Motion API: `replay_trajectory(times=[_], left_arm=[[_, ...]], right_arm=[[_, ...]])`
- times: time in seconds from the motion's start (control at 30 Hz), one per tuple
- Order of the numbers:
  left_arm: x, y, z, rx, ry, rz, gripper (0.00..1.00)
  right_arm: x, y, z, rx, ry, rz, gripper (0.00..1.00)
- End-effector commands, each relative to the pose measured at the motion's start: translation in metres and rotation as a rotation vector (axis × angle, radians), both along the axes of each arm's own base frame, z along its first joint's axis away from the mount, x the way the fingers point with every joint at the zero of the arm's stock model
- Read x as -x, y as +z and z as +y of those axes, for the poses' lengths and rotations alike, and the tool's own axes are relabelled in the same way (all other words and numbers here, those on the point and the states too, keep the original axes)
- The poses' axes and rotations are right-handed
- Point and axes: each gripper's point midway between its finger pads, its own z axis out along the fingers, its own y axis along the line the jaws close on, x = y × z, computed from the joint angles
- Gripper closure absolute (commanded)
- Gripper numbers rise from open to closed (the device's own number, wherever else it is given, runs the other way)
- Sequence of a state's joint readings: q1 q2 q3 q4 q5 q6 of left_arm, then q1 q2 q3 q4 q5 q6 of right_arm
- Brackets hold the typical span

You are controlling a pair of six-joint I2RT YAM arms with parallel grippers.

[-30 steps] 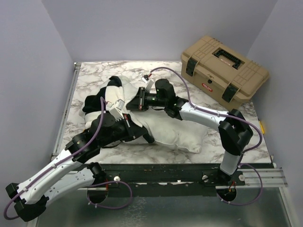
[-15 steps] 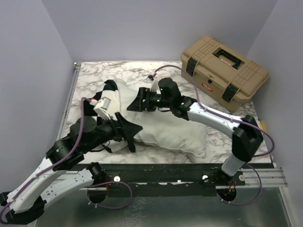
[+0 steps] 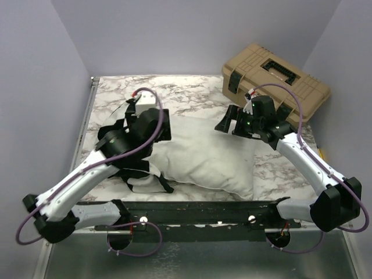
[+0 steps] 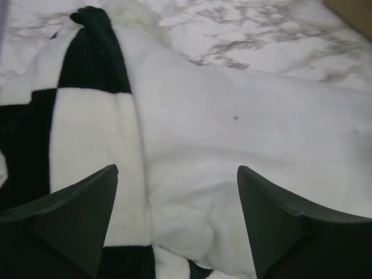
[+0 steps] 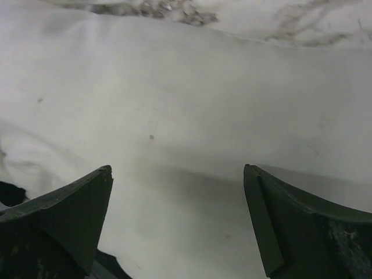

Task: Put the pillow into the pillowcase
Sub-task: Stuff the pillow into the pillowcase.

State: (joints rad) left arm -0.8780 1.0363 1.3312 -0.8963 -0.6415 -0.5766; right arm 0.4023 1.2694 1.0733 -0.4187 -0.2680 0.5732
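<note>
Tan plastic toolbox with black latches point(image 3: 276, 81) sitting far-right on marble-pattern tabletop point(image 3: 197, 93). Plain white puffy pillow point(image 3: 203, 154) lying mid-table, long axis running left-right, bare end pointing near-right, left end meeting bunched black-and-white checked pillowcase point(image 4: 87, 145) under left arm point(image 3: 87, 174). Over pillow: left gripper point(image 4: 177, 170) and right gripper point(image 5: 177, 168) hovering, jaws apart, gripping nothing.

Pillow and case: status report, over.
Left gripper and right gripper open, empty, over pillow. Pillow mostly bare; case bunched at its left end. Toolbox far right, off the pillow.
</note>
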Motion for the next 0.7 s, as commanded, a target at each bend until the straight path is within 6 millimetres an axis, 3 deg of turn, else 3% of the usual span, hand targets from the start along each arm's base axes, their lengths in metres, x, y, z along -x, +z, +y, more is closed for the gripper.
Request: replay_trajectory(times=[0.0,0.13,0.33,0.47,0.67], left_arm=[[-0.029,-0.003,0.053,-0.447,0.242,-0.019,0.13],[-0.062,-0.015,0.062,-0.492,0.260,0.042,0.14],[-0.112,-0.042,0.084,-0.429,0.254,0.123,0.19],[-0.147,-0.062,0.086,-0.353,0.205,0.156,0.22],[-0.193,-0.097,0.097,-0.236,0.159,0.231,0.31]], right_arm=[[0.028,-0.035,-0.013,0.075,0.061,0.113,0.00],[0.031,-0.036,-0.004,0.054,0.123,0.121,0.00],[0.017,-0.018,0.005,0.030,0.153,0.068,0.01],[-0.001,-0.009,0.019,0.005,0.192,0.041,0.01],[-0.041,0.006,0.055,-0.095,0.282,-0.015,0.01]])
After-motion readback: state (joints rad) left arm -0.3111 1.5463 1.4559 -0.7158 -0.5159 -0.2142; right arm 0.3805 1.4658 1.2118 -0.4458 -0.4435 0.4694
